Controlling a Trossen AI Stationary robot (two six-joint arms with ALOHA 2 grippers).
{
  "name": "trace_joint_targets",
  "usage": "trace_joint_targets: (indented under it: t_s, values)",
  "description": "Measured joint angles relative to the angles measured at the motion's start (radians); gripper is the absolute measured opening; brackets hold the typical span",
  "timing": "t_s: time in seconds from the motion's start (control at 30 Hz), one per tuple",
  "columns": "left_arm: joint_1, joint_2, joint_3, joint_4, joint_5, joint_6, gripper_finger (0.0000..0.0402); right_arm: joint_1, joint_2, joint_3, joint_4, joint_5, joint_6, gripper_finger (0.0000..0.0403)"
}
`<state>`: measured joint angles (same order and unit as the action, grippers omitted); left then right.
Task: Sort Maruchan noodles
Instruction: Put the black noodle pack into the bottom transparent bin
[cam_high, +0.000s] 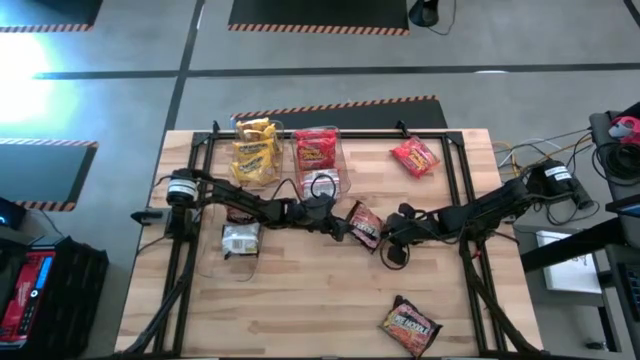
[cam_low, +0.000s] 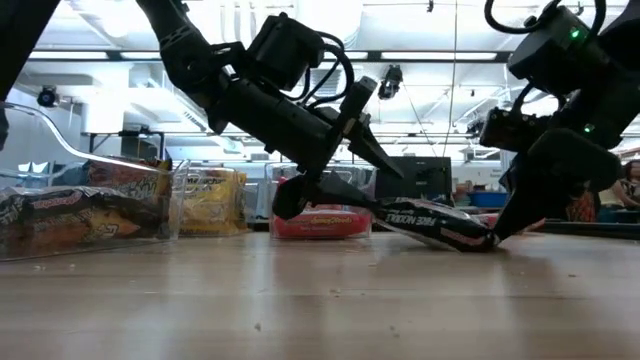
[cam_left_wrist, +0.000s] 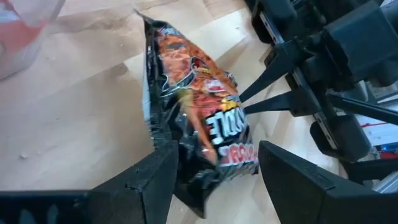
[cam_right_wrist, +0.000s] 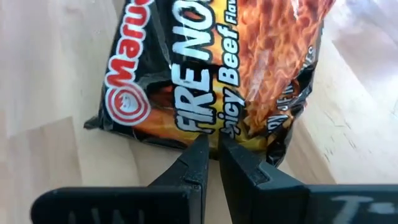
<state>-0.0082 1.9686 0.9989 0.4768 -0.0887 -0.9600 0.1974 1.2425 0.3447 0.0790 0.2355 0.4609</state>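
A dark brown-red Maruchan noodle packet (cam_high: 365, 226) lies at the table's middle, between my two grippers. My left gripper (cam_high: 343, 224) reaches in from the table's left, and its wide-set fingers stand on either side of the packet (cam_left_wrist: 199, 93). My right gripper (cam_high: 392, 228) comes from the right. It is shut, with its tips at the packet's printed face (cam_right_wrist: 217, 68). In the low view the packet (cam_low: 430, 220) slopes: the left gripper's end is raised and the other end is on the wood. My left gripper straddles the packet across its width, one finger (cam_left_wrist: 155, 180) beside each crinkled side edge (cam_left_wrist: 163, 138), near the packet's left end. It comes from the table's left, slanting down. That end is lifted; the far end (cam_low: 478, 240) rests on the table. My right gripper's shut tips meet the packet's long edge (cam_right_wrist: 214, 148) from the table's right, slanting down. Whether they pinch that edge or only press on it cannot be told. That end of the packet lies on the table.
At the back stand a clear bin of yellow packets (cam_high: 255, 150) and a clear bin of red-orange ones (cam_high: 318, 150). A third clear bin (cam_high: 240, 240) stands at the left. A loose red packet (cam_high: 415, 157) lies back right, and a dark one (cam_high: 410, 325) lies near the front edge.
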Motion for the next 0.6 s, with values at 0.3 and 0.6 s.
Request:
trace_joint_targets:
  t_s: [0.3,0.6]
  values:
    - [0.0,-0.001,0.0,-0.021,-0.016,0.016,0.0207,0.001,0.185,0.04,0.052,0.011,-0.001,0.0031]
    - [0.002,-0.006,-0.001,-0.084,-0.024,0.014,0.0207,0.001,0.318,0.074,0.077,0.001,-0.016,0.0031]
